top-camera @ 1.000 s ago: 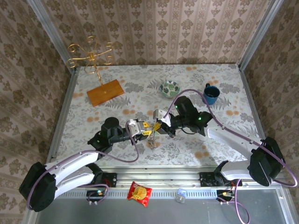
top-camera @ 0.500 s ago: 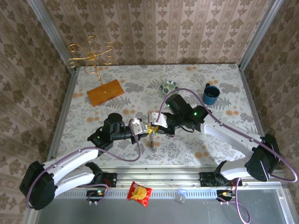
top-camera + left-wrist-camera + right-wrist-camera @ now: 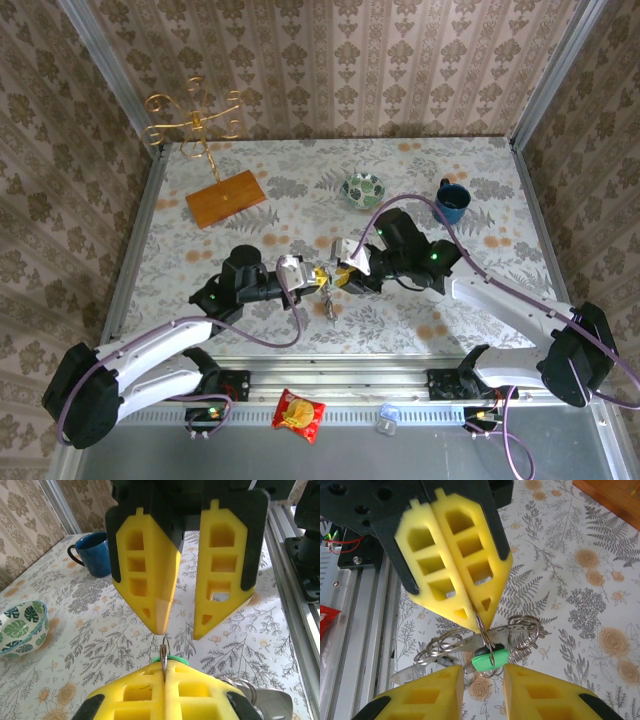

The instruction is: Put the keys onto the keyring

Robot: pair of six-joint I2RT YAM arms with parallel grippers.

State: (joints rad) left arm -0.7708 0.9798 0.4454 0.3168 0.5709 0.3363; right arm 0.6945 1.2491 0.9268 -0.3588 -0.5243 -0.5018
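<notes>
Left jaws: clenched flat together, pinching the keyring [image 3: 164, 652] edge-on at the very tips.

Right jaws: released, the 2 fingers well apart, nothing gripped between them.

Both sets meet tip to tip over the middle of the bench [image 3: 450, 170], a bit toward the near edge. The left set comes in from the left, the right set from the right.

Left wrist view: 1 of the right fingertips [image 3: 157, 620] sits just over the top of the keyring. Touching or barely apart, can't tell.

Green key [image 3: 490, 658]: hangs right under my left tips with its head against the keyring. In the right wrist view it sits in the gap between the right fingers. Whether the keyring runs through the head hole, can't tell.

Loose wire rings [image 3: 524, 629] hang beside the green key on both sides. In the top view they dangle just on the near side of the tips.

Other items on the bench, all well apart from the jaws:
- Patterned bowl [image 3: 363, 189], far of centre.
- Blue mug [image 3: 451, 202], far right.
- Wooden board [image 3: 225, 198], far left, with the gold wire stand [image 3: 193, 120] at the far-left corner.

Red packet [image 3: 299, 414] lies on the near rail, off the bench.
</notes>
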